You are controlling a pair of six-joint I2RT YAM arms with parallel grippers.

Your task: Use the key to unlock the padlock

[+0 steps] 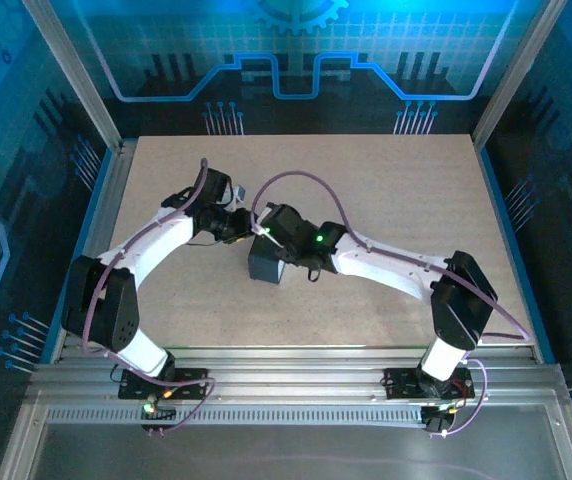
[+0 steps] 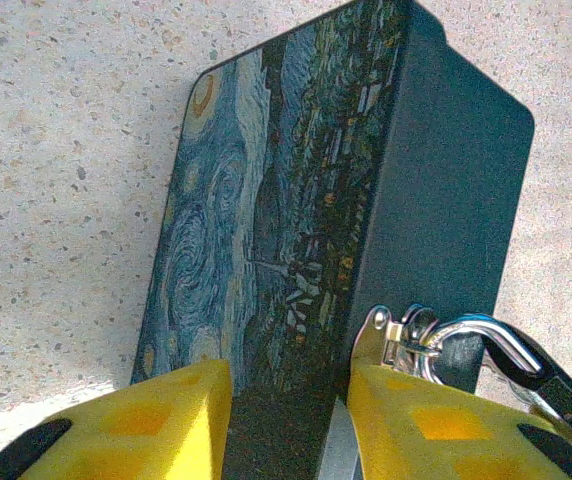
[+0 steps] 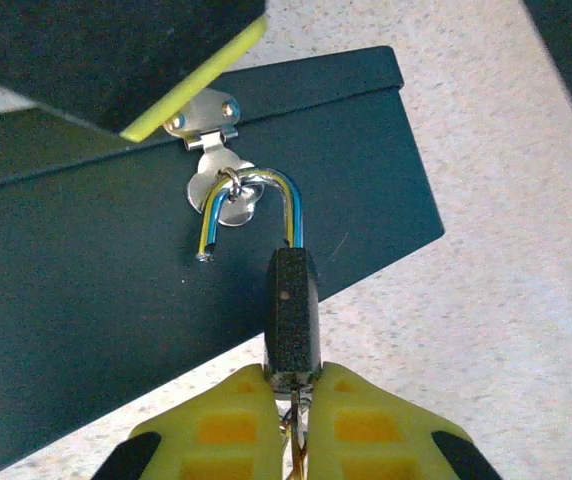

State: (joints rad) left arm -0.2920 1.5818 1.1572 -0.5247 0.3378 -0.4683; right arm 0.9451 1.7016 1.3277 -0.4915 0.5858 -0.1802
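Observation:
In the right wrist view the padlock (image 3: 293,305) has a dark speckled body, and its thin shackle (image 3: 266,182) is hooked through the silver hasp (image 3: 209,130) of the swirl-painted box (image 3: 116,290). One shackle end (image 3: 204,255) hangs free, out of the body. My right gripper (image 3: 294,380) is shut on the key (image 3: 294,435), which stands in the padlock's bottom. My left gripper (image 2: 291,390) is part open at the box (image 2: 266,210). The shackle (image 2: 476,330) shows beside its right finger. From above, both grippers meet at the box (image 1: 264,265).
The box stands upright on the speckled tabletop (image 1: 386,190), near the middle. Both arms reach in over it from the near edge. Aluminium frame posts (image 1: 71,70) and blue panels wall the table. Bare tabletop lies to the right and far side of the box.

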